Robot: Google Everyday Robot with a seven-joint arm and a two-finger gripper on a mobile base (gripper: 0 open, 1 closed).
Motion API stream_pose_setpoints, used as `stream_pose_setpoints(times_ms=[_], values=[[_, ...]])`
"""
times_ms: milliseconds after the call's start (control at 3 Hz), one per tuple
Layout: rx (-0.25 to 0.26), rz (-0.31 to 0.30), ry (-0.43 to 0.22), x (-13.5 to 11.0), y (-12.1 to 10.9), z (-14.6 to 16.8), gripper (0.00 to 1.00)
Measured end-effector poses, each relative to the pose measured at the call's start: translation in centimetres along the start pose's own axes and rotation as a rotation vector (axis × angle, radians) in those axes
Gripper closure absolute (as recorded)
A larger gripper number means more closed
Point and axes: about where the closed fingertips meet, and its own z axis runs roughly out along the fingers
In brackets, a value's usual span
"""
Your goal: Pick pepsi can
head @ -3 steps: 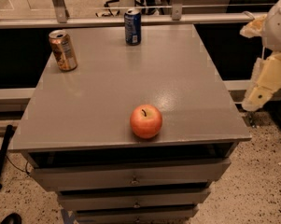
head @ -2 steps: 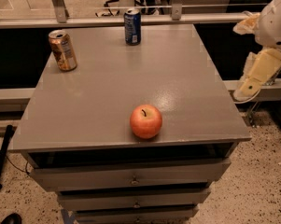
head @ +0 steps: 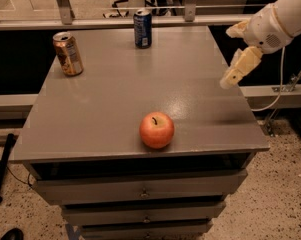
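Note:
The pepsi can (head: 142, 28) is a dark blue can with a silver top and white markings. It stands upright at the far edge of the grey table (head: 115, 104), near the middle. My gripper (head: 236, 68) hangs from the white arm (head: 280, 19) above the table's right edge, well to the right of the can and nearer the camera. It holds nothing.
A gold-brown can (head: 68, 53) stands at the table's far left. A red apple (head: 156, 129) sits near the front edge. Drawers (head: 140, 191) run below the tabletop. A rail (head: 140, 21) runs behind the table and a black pole (head: 2, 166) leans at the lower left.
My arm and gripper have moved left and down from beside the table's right side to above its right edge. The cans and the apple have not moved.

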Motion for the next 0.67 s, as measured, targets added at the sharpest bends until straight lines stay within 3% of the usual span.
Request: stream_pose_setpoints(times_ms=[333,667], values=[[-0.016,0.034,-0.138,-2.42,-3.57,4.58,0.0],[-0.016,0.034,-0.138,-2.43,-3.57,4.6,0.0]])
